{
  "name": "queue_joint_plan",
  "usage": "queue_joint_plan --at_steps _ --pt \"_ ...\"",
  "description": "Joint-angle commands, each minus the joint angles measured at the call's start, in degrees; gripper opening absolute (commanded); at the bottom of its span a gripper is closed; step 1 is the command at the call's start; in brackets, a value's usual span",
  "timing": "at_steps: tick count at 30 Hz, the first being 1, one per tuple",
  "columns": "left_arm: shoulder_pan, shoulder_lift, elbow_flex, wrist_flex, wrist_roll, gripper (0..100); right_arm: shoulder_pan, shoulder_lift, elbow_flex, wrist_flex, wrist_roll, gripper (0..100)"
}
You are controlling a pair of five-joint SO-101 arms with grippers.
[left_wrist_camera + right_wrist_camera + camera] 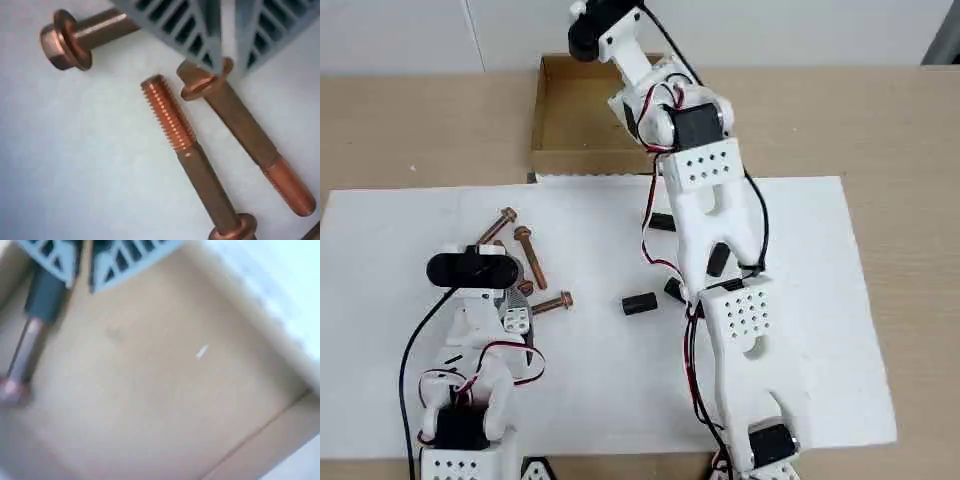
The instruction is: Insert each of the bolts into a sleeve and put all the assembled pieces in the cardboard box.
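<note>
Paper-covered desk [900, 120]: your left claw [229, 62] sits over a long copper bolt [245, 131], by its head; grip impossible to tell. Centre over the shank before clenching.

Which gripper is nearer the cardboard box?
Right. The right gripper is over the cardboard box; the left gripper is among loose bolts on the paper.

We see copper-coloured threaded metal bolts [196, 165], black cylindrical sleeves [639, 303], a plain brown cardboard box [570, 160], a white paper sheet [420, 230], a pale tan wooden counter [900, 130] and white plastic arms [720, 230].
</note>
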Motion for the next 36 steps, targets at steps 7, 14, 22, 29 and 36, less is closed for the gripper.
queue_joint_plan --at_steps 7,14,22,29,36 --pt "0.1 -0.5 -0.3 -0.2 -0.4 1 0.7 -7.0 -5.6 16.0 -8.4 0.3" --pt "0.1 -0.5 -0.3 -0.2 -0.4 1 0.8 -13.5 -1.9 18.2 -12.9 0.3" --pt "0.1 -0.5 -0.3 -0.2 -0.4 1 3.1 -27.8 22.2 18.0 -20.4 0.4" --pt "0.1 -0.5 -0.3 -0.2 -0.4 1 4.2 -40.6 46.2 17.7 -31.6 0.4" --pt "0.1 -0.5 -0.3 -0.2 -0.4 1 4.4 -46.5 63.7 17.7 -39.2 0.5"
